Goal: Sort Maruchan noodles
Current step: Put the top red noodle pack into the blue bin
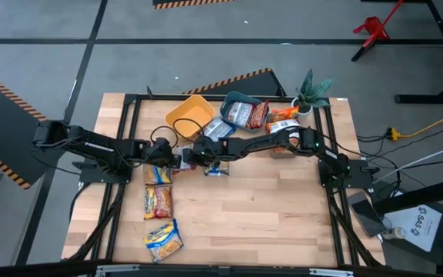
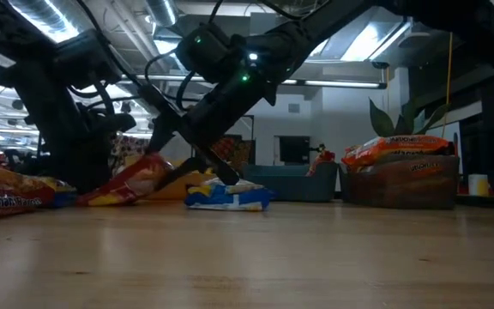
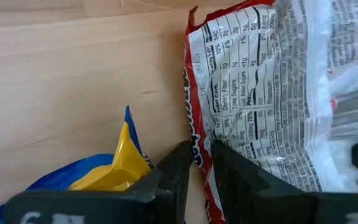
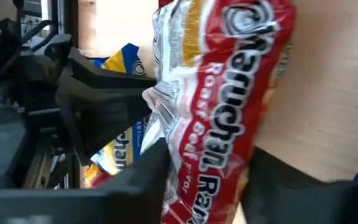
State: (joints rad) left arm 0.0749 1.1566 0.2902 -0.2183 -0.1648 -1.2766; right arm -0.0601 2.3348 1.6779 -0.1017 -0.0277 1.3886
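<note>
A red Maruchan noodle packet [image 4: 229, 93] is held between both arms near the table's middle, just in front of the bins. My left gripper [image 3: 202, 149] is shut on one side of it, and my right gripper [image 4: 207, 180], reaching in from the right, is closing around the other. In the high view the two grippers [image 1: 177, 159] [image 1: 194, 156] almost meet. A yellow-and-blue packet [image 1: 215, 168] lies flat on the table beside them. Three yellowish packets [image 1: 158, 201] lie in a row toward the near left. My left gripper pinches the red packet's sealed side edge [image 3: 196, 134] between its two fingers, beside the white nutrition panel. The packet stands tilted in the hold. My right gripper has the packet's printed front [image 4: 213, 155] between its two fingers [image 4: 143, 171], which stand on either side across its width near one end. The wrapper is crumpled inward there. In the low view the packet [image 2: 131, 183] slopes down toward the table.
A yellow bin [image 1: 191, 115], a teal bin [image 1: 241, 111] with packets in it and a bin with orange packets [image 1: 284, 115] stand along the far edge. A potted plant [image 1: 311, 92] stands at the far right corner. Bare wood lies toward the near right.
</note>
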